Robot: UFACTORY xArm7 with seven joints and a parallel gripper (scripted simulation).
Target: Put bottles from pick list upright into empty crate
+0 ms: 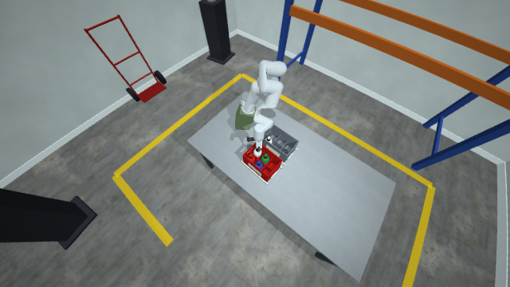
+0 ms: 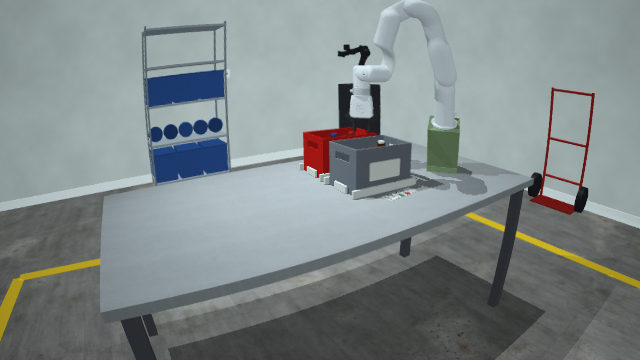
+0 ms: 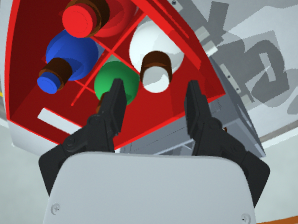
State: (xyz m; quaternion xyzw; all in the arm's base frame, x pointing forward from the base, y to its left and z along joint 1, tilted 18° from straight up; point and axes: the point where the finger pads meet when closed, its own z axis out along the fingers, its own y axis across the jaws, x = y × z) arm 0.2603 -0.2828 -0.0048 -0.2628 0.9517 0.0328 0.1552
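The red crate holds several bottles: a red-capped one, a blue one, a green one and a white one with a brown neck. My gripper is open and empty. It points straight down just above the red crate, with the white bottle's cap between its fingers and the left finger over the green bottle. The grey crate stands beside the red one, and one bottle cap shows inside it. The pick list lies on the table in front of the grey crate, too small to read.
The arm stands on a green pedestal at the table's back edge, close behind the crates. A metal shelf and a red hand truck stand on the floor away from the table.
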